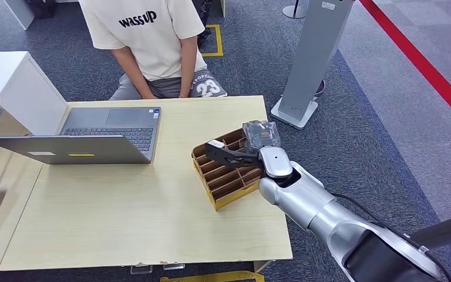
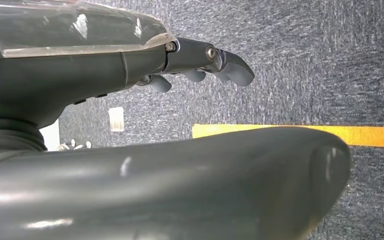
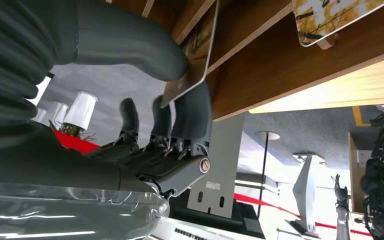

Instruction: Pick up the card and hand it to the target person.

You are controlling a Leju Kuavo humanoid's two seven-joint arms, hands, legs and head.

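Wooden slotted card rack [image 1: 226, 176] sat near the table's [image 1: 123, 223] right edge, w/ the right hand [image 1: 258, 138] at its far right end. In the wrist view the thumb [image 3: 130, 45] and a finger [image 3: 192, 107] pinched a card [image 3: 192, 75] still partly in a slot. Left hand [image 2: 205, 62] hung over carpet, fingers loosely curled, holding nothing. Open laptop [image 1: 94, 138] lay to the left; a person in a cream T-shirt [image 1: 147, 35] sat at the far side.
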